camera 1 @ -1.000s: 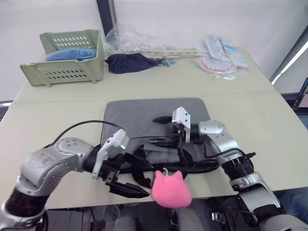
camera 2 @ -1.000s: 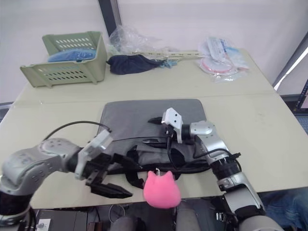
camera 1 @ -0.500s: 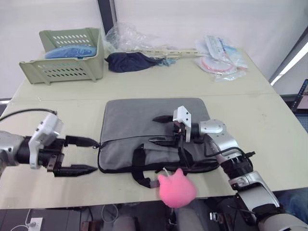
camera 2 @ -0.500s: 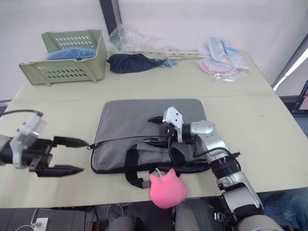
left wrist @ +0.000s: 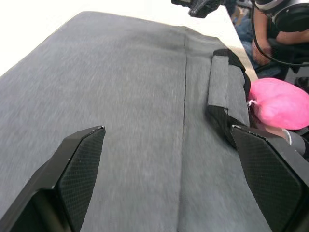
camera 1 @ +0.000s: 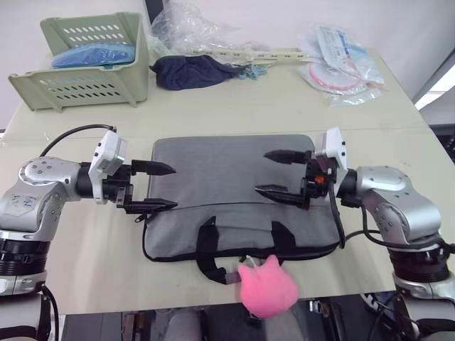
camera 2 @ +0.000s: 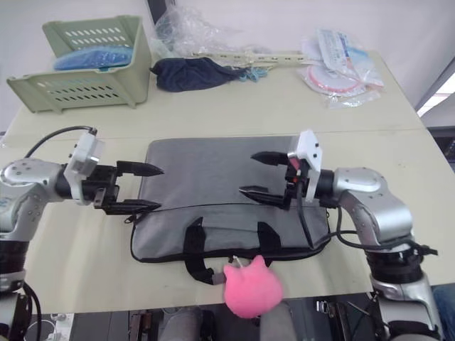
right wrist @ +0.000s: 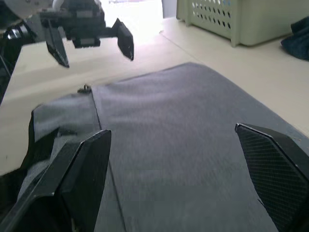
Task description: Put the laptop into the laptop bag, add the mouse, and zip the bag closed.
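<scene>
The grey laptop bag (camera 1: 227, 177) lies flat in the middle of the table, black strap handles (camera 1: 210, 245) toward the front edge, a dark zipper line running along its length. My left gripper (camera 1: 174, 187) is open over the bag's left edge, fingers pointing right. Over the bag's right part my right gripper (camera 1: 262, 171) is open too, pointing left, with nothing between its fingers. A small zipper pull (right wrist: 86, 88) sits at the bag's left end. The laptop and the mouse are out of view.
A pink plush charm (camera 1: 269, 285) hangs off the table's front edge by the handles. At the back stand a green basket (camera 1: 84, 51), a dark navy cloth bundle (camera 1: 190, 72), clear plastic wrap (camera 1: 186, 30) and packets (camera 1: 340, 58).
My left gripper swung from the front handles out to the left, then came in to the bag's left edge. My right gripper drew back toward the bag's right side. The camera also shifted.
</scene>
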`<state>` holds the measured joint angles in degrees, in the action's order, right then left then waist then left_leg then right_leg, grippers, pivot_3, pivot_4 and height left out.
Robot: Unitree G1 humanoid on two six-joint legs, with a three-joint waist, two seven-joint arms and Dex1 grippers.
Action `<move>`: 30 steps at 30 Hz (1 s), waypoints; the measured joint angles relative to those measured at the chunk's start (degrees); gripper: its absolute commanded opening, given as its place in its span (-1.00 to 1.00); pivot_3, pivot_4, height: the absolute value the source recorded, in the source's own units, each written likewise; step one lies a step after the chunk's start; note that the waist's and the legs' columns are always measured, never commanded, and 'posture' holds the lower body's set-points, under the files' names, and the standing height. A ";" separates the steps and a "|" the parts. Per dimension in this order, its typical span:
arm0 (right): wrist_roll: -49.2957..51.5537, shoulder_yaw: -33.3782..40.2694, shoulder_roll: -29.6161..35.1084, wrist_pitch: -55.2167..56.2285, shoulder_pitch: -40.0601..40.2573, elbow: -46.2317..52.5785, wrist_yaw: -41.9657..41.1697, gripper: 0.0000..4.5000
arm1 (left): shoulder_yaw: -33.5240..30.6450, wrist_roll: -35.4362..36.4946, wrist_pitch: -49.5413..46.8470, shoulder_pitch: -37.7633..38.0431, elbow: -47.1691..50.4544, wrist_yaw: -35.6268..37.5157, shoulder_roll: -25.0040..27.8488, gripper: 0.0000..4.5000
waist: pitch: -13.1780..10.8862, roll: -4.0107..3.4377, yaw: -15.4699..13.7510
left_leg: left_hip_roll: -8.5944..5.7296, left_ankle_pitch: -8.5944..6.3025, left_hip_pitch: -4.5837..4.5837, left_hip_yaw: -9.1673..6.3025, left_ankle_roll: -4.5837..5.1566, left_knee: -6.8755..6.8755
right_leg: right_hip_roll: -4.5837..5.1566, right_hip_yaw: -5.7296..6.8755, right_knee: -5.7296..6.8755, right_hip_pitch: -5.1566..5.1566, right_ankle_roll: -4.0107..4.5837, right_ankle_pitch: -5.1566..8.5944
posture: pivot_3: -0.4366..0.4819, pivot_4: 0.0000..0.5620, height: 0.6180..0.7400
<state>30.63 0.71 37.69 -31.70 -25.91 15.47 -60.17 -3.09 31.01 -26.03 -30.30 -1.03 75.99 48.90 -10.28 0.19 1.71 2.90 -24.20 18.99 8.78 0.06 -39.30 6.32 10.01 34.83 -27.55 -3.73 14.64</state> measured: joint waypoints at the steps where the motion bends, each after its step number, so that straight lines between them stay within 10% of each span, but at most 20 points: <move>1: -0.01 0.06 0.66 0.00 0.76 0.14 0.01 1.00 | 0.55 -0.36 0.52 -0.73 -0.40 0.13 -0.64 0.98 | -0.03 0.04 0.05 | 0.00 0.01 0.03 0.01 0.02 -0.04 | 0.00 0.00 0.00 0.00 -0.03 -0.02 | -0.05 -0.47 1.00; 10: 3.26 5.79 8.53 -1.92 11.87 10.39 -0.58 1.00 | 8.33 -3.83 5.25 -8.83 -3.92 1.06 -12.13 0.98 | -0.13 0.18 -1.81 | 0.00 0.01 0.22 -0.25 0.06 -0.72 | 0.08 0.03 0.12 0.20 -0.22 -0.14 | -0.05 -0.47 1.00; 19: 6.83 9.26 12.62 -2.19 23.95 21.25 -1.43 1.00 | 14.48 -9.79 14.92 -13.48 -15.90 1.53 -24.17 -0.47 | -0.14 0.22 -3.16 | -0.03 0.07 0.18 -0.35 0.20 -0.88 | 0.10 0.06 0.02 0.39 -0.29 -0.32 | -0.05 -0.47 1.00; 26: 4.08 9.55 13.26 4.21 34.70 27.91 -2.65 1.00 | 14.95 -12.73 18.90 -15.91 -20.63 0.69 -29.00 -0.47 | -0.15 0.24 -3.24 | -0.04 0.05 0.00 -0.57 0.30 -0.95 | 0.12 0.26 -0.17 0.85 -0.35 -0.38 | -0.05 -0.47 1.00; 30: 2.81 8.93 13.41 6.85 38.38 30.94 -2.75 1.00 | 14.73 -13.10 19.28 -16.95 -22.02 -0.32 -30.70 -0.95 | -0.15 0.24 -3.25 | -0.04 0.04 -0.09 -0.70 0.40 -1.07 | 0.18 0.36 -0.26 1.13 -0.40 -0.44 | -0.05 -0.47 1.00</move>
<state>33.45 9.64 51.10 -24.85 12.47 46.41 -62.92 11.65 17.92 -6.75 -47.24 -23.05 75.67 18.20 -10.43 0.43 -1.55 2.86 -24.16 18.90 8.08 0.45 -40.37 6.50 10.37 34.57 -26.43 -4.13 14.20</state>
